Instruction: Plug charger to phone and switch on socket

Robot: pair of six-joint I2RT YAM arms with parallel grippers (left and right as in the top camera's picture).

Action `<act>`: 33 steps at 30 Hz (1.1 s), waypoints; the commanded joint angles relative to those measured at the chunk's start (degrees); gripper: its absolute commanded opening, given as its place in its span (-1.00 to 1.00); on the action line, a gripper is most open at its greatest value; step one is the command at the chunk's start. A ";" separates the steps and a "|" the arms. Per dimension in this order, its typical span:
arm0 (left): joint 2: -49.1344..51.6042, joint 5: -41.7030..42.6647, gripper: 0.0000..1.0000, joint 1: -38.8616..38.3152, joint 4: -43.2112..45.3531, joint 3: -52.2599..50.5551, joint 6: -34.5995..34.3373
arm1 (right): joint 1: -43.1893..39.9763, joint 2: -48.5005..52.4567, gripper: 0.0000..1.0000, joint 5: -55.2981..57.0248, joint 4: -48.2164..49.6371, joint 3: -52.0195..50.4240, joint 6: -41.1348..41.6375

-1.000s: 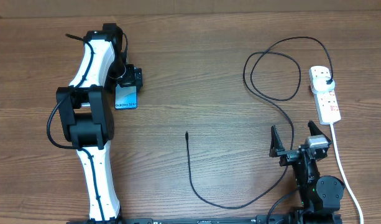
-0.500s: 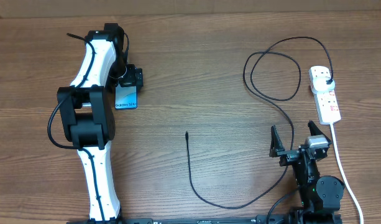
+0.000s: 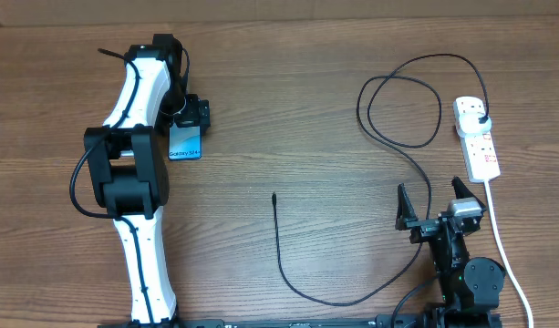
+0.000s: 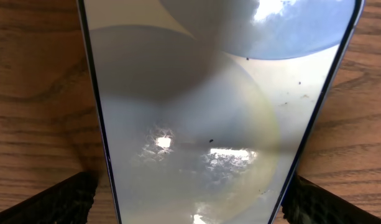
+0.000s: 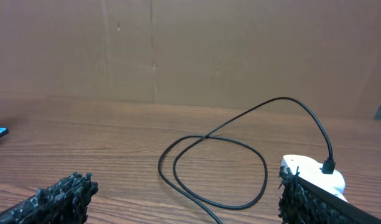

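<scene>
Brown wood-grain table (image 3: pixel 306 91), planks running left-right, bare apart from the gear; plain brown cardboard-like wall (image 5: pixel 178 50) behind it in the right wrist view. Phone (image 3: pixel 185 143) lies flat, screen up, on the left half, partly under the left gripper (image 3: pixel 188 117). Left fingers (image 4: pixel 53 202) sit one at each long edge of the phone, spread to its width; can't tell if they press it. Right gripper (image 3: pixel 432 196) raised at the near right, fingers spread wide, holding nothing. Socket (image 3: pixel 477 137) at the far right edge, thick white cord (image 3: pixel 502 246) trailing toward the near edge. Charger (image 3: pixel 279 246) adapter sits in the socket's far end, cable loops across the table, plug tip (image 3: pixel 274 195) lying free mid-table, well apart from the phone
</scene>
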 commanded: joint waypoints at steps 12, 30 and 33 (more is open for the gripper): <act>0.72 -0.79 1.00 -0.81 0.42 -1.16 -0.15 | 0.39 -0.37 1.00 0.15 0.31 -0.61 0.39; 0.72 -0.79 0.91 -0.85 0.42 -1.16 -0.15 | 0.39 -0.37 1.00 0.15 0.31 -0.61 0.39; 0.72 -0.79 0.99 -0.85 0.42 -1.16 -0.15 | 0.39 -0.37 1.00 0.15 0.31 -0.61 0.37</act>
